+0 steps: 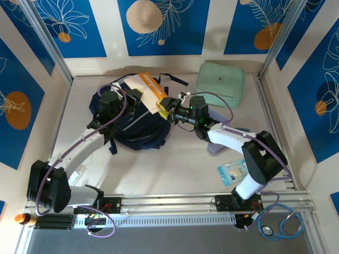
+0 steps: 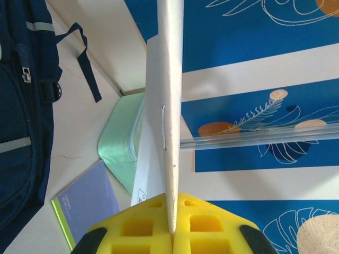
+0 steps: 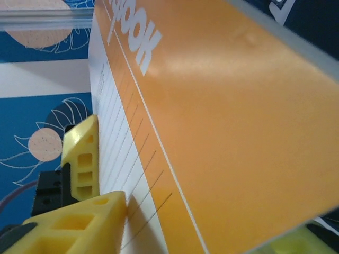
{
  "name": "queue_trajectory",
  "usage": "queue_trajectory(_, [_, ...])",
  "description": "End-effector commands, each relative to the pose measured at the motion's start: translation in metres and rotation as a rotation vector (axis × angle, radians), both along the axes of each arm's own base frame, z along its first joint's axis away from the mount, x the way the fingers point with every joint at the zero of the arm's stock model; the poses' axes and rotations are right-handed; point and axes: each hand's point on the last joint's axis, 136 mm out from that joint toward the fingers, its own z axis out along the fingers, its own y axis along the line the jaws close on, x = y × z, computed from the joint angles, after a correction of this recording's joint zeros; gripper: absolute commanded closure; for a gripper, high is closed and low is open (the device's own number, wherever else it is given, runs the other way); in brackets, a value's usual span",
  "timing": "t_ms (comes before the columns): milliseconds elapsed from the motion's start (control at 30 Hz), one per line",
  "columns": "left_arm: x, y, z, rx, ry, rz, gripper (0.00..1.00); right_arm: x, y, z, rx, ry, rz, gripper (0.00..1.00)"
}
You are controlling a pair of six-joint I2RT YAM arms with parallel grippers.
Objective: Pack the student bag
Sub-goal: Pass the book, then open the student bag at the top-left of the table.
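Step in hand: getting the orange notebook into the student bag, which lies centre-left on the table. Left gripper pinches the notebook's edge tight, arm reached fwd over the bag. Right gripper straddles the opposite edge, elbow bent inward; it's not clamped yet. Next, prob.: right needs a firm hold to take the notebook over from the left.

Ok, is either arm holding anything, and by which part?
The left gripper clamps the orange notebook by its thin edge. The right gripper has its jaws around another edge; they do not grip yet.
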Motion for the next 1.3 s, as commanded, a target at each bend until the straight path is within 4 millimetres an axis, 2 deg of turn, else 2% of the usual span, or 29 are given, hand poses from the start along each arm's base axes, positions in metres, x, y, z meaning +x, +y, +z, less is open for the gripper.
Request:
queue_trajectory(0, [0.0, 0.005, 0.016, -0.035, -0.047, 0.017, 1.0, 0.01, -0.006, 0.001, 0.003, 0.003, -0.058, 0.57])
queue_trajectory(233, [-0.004, 0.005, -0.003, -0.019, -0.011, 0.015, 0.99, 0.012, -0.017, 0.008, -0.042, -0.044, -0.08, 0.79])
queue_trajectory(367, [-0.006, 0.004, -0.011, 0.037, -0.015, -0.012, 0.91, 0.011, -0.023, 0.006, -0.089, -0.052, -0.086, 0.93])
queue_trajectory(467, [-0.012, 0.002, -0.019, 0.139, -0.02, -0.063, 0.74, 0.011, -0.032, 0.004, -0.123, -0.07, -0.099, 0.98])
queue_trajectory(533, [-0.019, 0.005, -0.034, 0.251, 0.004, -0.092, 0.63, 0.01, -0.04, 0.003, -0.158, -0.091, -0.108, 1.0])
queue_trajectory(633, [-0.032, 0.014, -0.056, 0.462, 0.022, -0.15, 0.42, 0.005, -0.054, 0.003, -0.216, -0.143, -0.102, 1.0])
queue_trajectory(767, [-0.047, 0.007, -0.078, 0.722, -0.003, -0.345, 0.22, -0.003, -0.082, 0.001, -0.36, -0.187, -0.122, 1.0])
queue_trajectory(900, [-0.052, 0.002, -0.099, 0.937, 0.01, -0.516, 0.13, -0.008, -0.114, -0.006, -0.501, -0.214, -0.167, 1.0])
queue_trajectory(1100, [-0.047, -0.007, -0.137, 1.266, 0.067, -0.729, 0.11, -0.017, -0.156, -0.019, -0.579, -0.178, -0.232, 1.0])
queue_trajectory(1200, [-0.041, -0.006, -0.154, 1.437, 0.114, -0.786, 0.15, -0.02, -0.17, -0.023, -0.59, -0.151, -0.262, 1.0])
queue_trajectory(1267, [-0.037, -0.009, -0.163, 1.496, 0.139, -0.814, 0.21, -0.021, -0.176, -0.026, -0.591, -0.136, -0.277, 1.0])
